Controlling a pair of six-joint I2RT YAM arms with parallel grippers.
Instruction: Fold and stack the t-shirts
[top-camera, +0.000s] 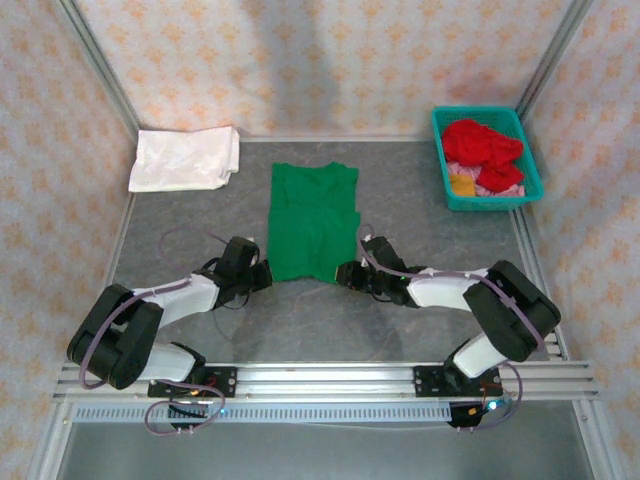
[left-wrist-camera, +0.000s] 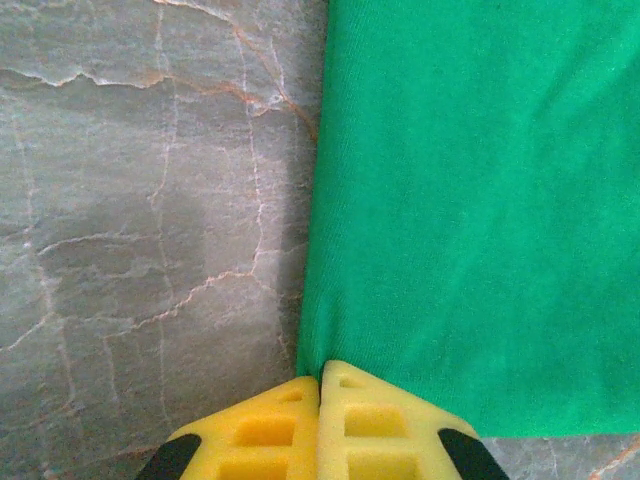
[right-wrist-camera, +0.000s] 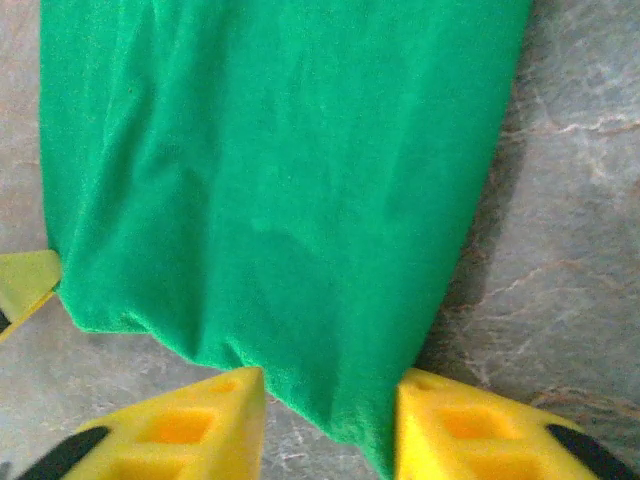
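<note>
From above: white t-shirt (top-camera: 185, 158) folded at the worktop's (top-camera: 150, 225) far left, green t-shirt (top-camera: 312, 222) narrowed lengthwise at centre, red t-shirt (top-camera: 483, 145) and others heaped in the teal basket (top-camera: 442, 172); probably under half done. Left wrist: left gripper (left-wrist-camera: 320, 378) pressed together, pinching the green near corner. Right wrist: right gripper (right-wrist-camera: 325, 400) spread astride the other corner.

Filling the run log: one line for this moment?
left gripper shut on bright green cloth t-shirt, near-left corner | right gripper open, straddling near-right corner
</note>
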